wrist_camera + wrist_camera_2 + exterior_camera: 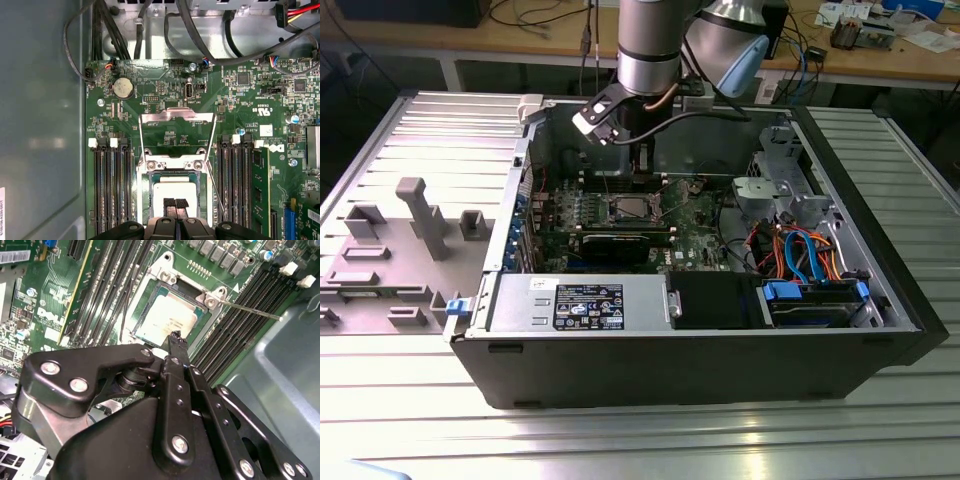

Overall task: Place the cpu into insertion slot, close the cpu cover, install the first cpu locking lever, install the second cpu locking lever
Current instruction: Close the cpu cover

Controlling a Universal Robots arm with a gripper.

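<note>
Hovering low over the socket, the black two-fingered pincer (pixel 175 202) has its fingertips pressed together with nothing between them. They sit over one edge of the small flat square cpu with the silvery-grey metal top (pixel 175 189). We cannot tell whether the tips touch the chip or hang just above it.

The cpu lies inside the square insertion slot with the dark centre and silvery rim (pixel 175 176), and from both wrist views it looks level and square to the rim. The thin silvery cpu cover frame with the cut-out middle (pixel 177 115) is swung back, clear of the slot. A thin bare metal lever rod (pixel 250 310) stands free just beside the socket. Around all this spreads the green circuit board (pixel 165 95), with long black memory slots (pixel 110 190) on both sides, inside the open black computer case (pixel 670 360) on the slatted metal worktop (pixel 420 420).

We read this as the seating step, and it wants a delicate touch. Any contact should land on the metal top rather than the edge, so the chip cannot tip. Pressure should be light and straight down, since the socket contacts under the chip would bend easily. We want the closed fingers kept away from the lever rod and the raised cover.
</note>
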